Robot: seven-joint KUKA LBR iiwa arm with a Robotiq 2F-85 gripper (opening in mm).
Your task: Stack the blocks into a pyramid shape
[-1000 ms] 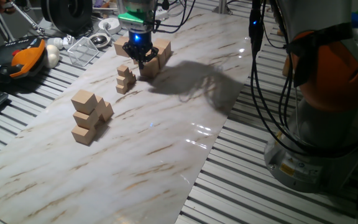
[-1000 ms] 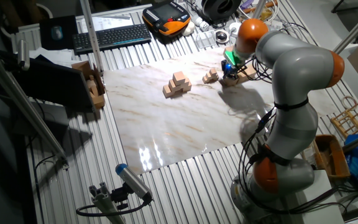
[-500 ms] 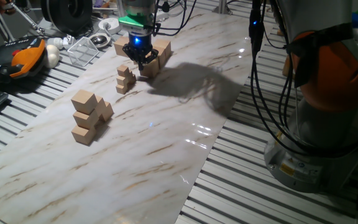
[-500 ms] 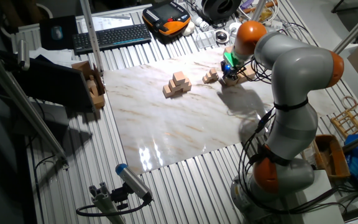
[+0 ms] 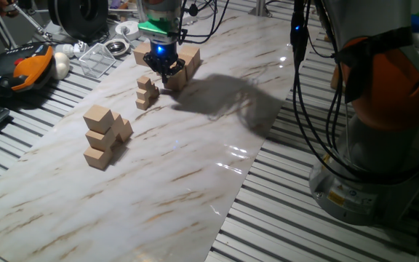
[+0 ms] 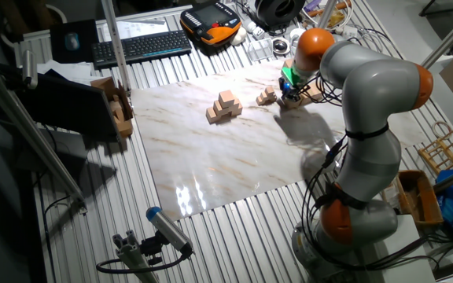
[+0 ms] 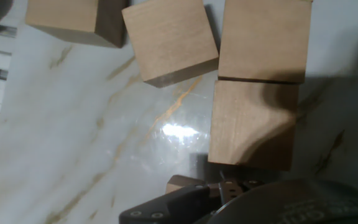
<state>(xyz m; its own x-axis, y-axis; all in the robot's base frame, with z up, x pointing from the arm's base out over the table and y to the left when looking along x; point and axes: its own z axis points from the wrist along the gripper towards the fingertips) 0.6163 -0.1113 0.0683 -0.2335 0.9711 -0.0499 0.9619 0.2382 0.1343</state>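
Several loose tan blocks lie at the far end of the marble board: one (image 5: 175,78) right under my gripper (image 5: 164,68), others behind it (image 5: 191,56) and to its left (image 5: 142,52). The hand view looks down on four of them: two side by side (image 7: 251,124) (image 7: 264,38), one turned (image 7: 169,40), one at the top left (image 7: 73,18). Only the gripper's dark base (image 7: 213,196) shows there. The fingers are shut, with nothing between them. The pyramid shape (image 5: 102,136) (image 6: 225,105) stands nearer, as a stepped pile with one cube on top.
A little stack of much smaller tan cubes (image 5: 146,92) (image 6: 267,96) stands between the pile and the gripper. A clear plastic box (image 5: 100,58), an orange pendant (image 5: 28,67) and a keyboard (image 6: 141,47) lie off the board (image 5: 195,167) on the slatted table.
The gripper has shifted slightly down. The blocks and the pile have not moved.
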